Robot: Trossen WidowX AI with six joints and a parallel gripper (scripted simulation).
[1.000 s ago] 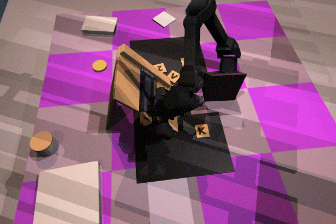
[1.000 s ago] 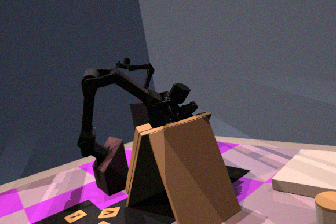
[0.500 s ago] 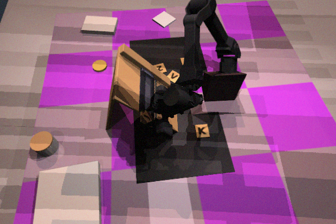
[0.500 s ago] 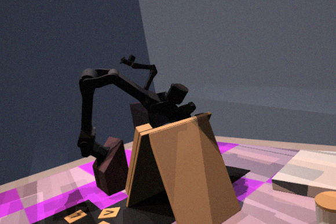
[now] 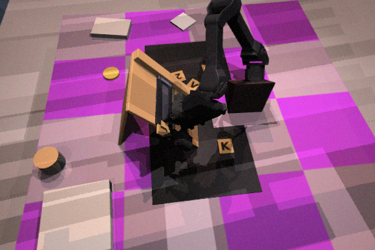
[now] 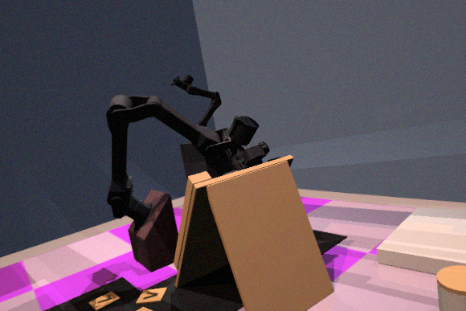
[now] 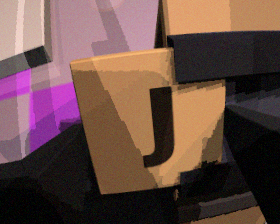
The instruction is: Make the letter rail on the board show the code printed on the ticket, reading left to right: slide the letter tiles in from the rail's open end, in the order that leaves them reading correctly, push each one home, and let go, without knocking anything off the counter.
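At the board's (image 5: 142, 88) dark letter rail (image 7: 231, 52), the J tile (image 7: 147, 123) is clamped in the gripper (image 5: 171, 110); insertion is judged underway, and pushing the tile home is called for next.

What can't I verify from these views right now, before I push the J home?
- Ticket code: no print legible in any view.
- Rail contents, top view: gripper covers it.
- Board front, exterior view: only its back shows.
- J tile seating, wrist view: shadowed, too close.
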